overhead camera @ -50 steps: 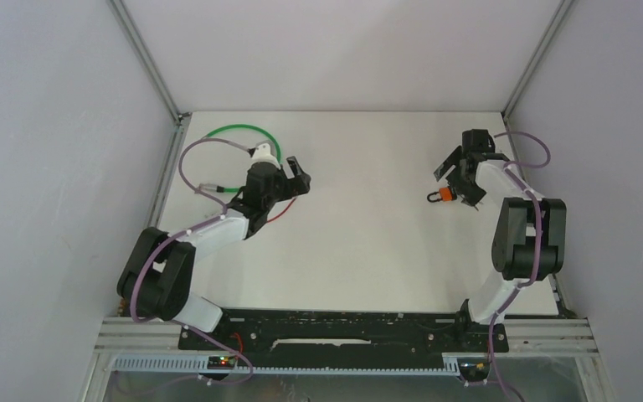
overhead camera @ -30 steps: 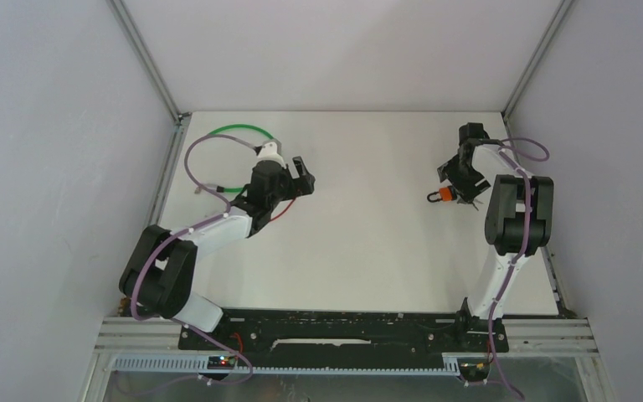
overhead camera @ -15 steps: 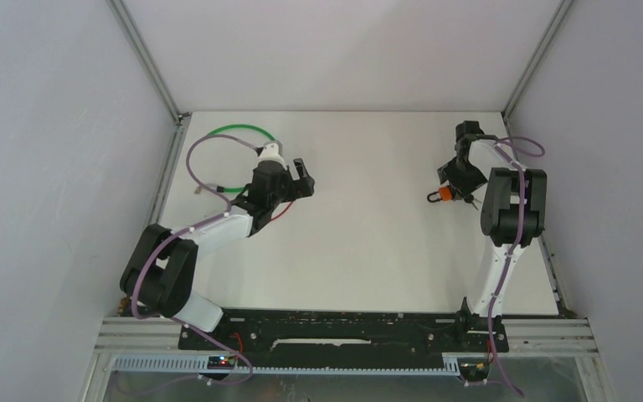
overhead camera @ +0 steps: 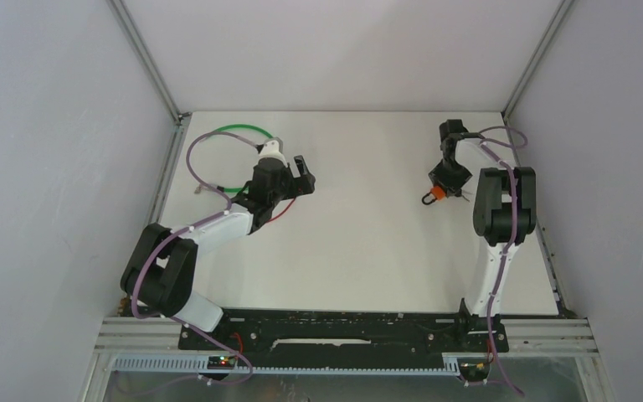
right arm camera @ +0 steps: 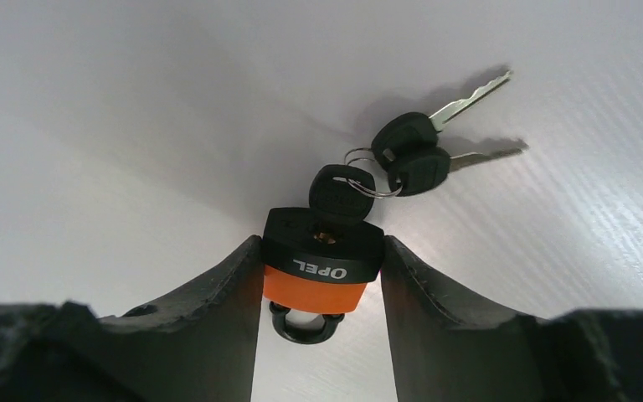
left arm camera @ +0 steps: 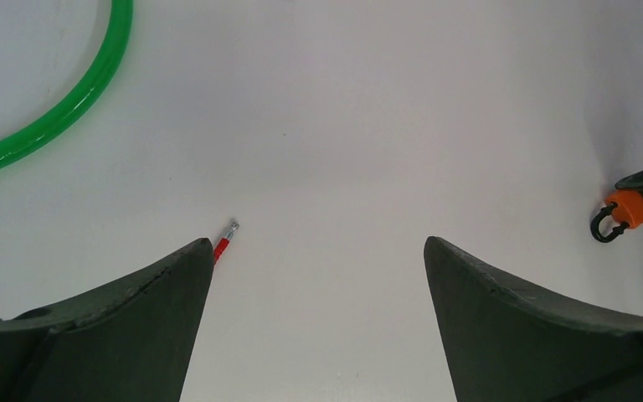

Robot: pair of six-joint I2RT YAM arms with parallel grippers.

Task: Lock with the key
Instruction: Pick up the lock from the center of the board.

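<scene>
Left gripper (overhead camera: 299,177) hovers over the far left part of the bench (overhead camera: 360,251), fingers spread wide apart with nothing between them. Behind it, toward the far left corner, lies a loop of green hose (overhead camera: 236,131). In the left wrist view a thin red wire (left arm camera: 223,244) with a bare metal tip lies on the white surface just beside the left finger (left arm camera: 117,327).

Toward the right edge, in the far half of the bench, the right gripper (right arm camera: 320,253) is clamped on the padlock (right arm camera: 321,266), one finger pressed against each side of its black and orange body. The lettering on the body reads upside down in the right wrist view, and the black shackle (right arm camera: 304,323) points back toward the wrist. A black-headed key (right arm camera: 342,193) sits in the keyhole on the face turned away from the wrist. From its ring (right arm camera: 367,176) two spare keys (right arm camera: 423,151) trail out, blades pointing toward the right edge. I cannot tell whether the padlock rests on the bench or is held just above it.
</scene>
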